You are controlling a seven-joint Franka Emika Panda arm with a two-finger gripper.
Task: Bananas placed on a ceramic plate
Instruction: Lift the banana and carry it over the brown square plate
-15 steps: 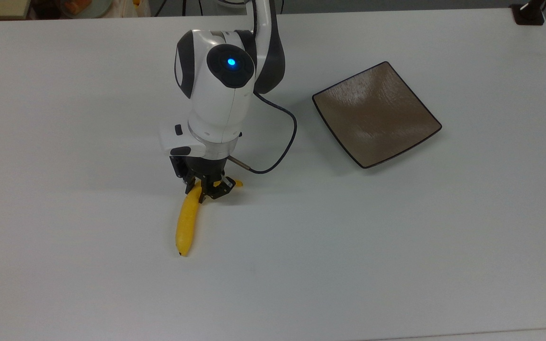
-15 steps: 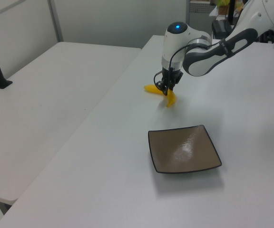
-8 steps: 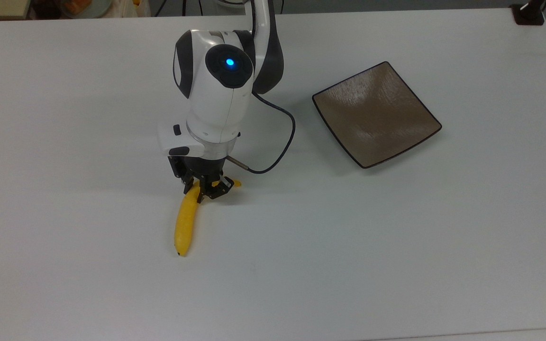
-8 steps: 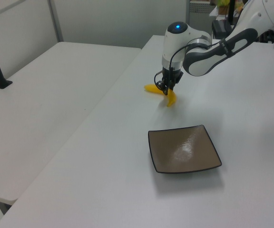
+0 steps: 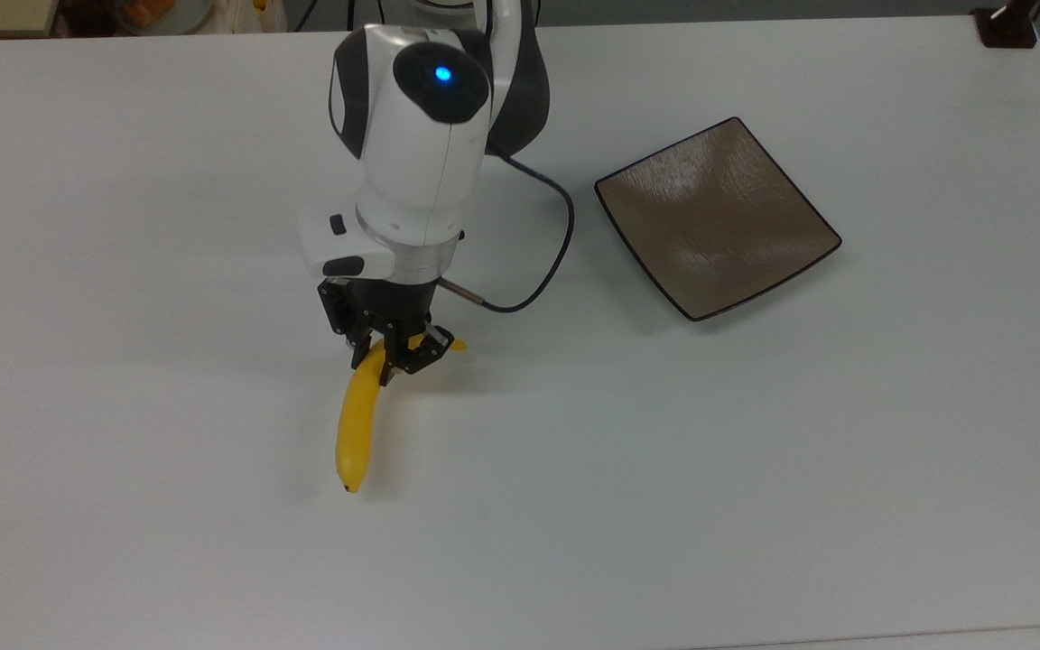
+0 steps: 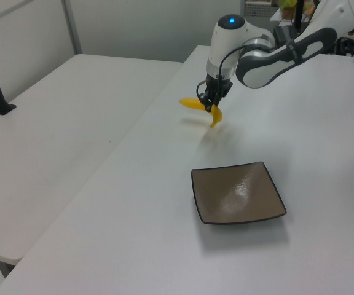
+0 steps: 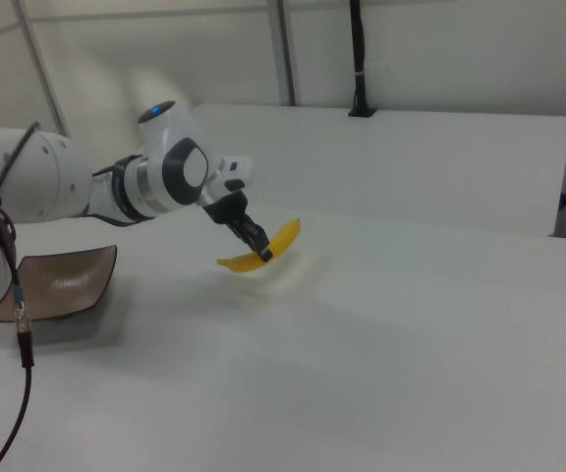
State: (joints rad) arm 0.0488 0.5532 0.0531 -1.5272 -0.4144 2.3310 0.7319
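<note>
- Jaws closed on the bright yellow curved banana point(image 5: 357, 424) near its stem end; my black two-finger gripper point(image 5: 391, 354) holds it off the white table point(image 5: 755, 469).
- The square glossy brown ceramic plate point(image 5: 717, 217) sits well apart, toward the top view's right.
- I judge the long free end could swing or slip, since the grip is off-centre.

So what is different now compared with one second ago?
The pincer, shut on the banana, has risen and lifted it off the table; the right view shows a shadow under the fruit. The grip was already closed before. The ceramic plate has not moved and holds nothing.
</note>
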